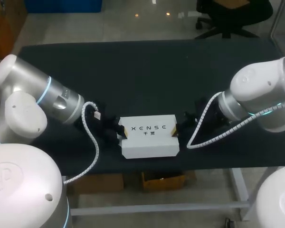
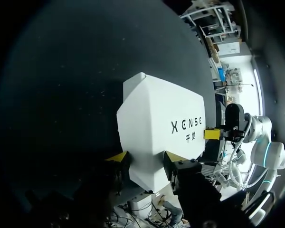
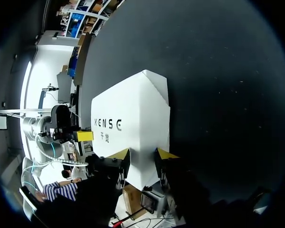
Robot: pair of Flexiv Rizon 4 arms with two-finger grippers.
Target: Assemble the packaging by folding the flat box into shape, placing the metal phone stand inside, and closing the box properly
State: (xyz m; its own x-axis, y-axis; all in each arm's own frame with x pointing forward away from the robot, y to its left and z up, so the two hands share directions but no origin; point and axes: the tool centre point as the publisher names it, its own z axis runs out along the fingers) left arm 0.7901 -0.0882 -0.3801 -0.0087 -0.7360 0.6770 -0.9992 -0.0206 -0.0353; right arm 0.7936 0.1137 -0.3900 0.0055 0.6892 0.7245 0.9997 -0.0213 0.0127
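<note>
Box (image 1: 149, 140) is pinched at 9 o'clock by left end effector (image 2: 145, 160), 3 o'clock by right end effector (image 3: 142, 154), probably to be kept shut.

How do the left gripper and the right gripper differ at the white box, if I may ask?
The left gripper is at the white box's left end, by the print's first letter; the right gripper is at its right end, by the last. The left gripper points rightward, the right gripper leftward. Each is shut on its end of the box.

surface: black table (image 1: 142, 66) | finish: dark, matte, evenly lit | support: pale metal legs (image 1: 239, 186)
</note>
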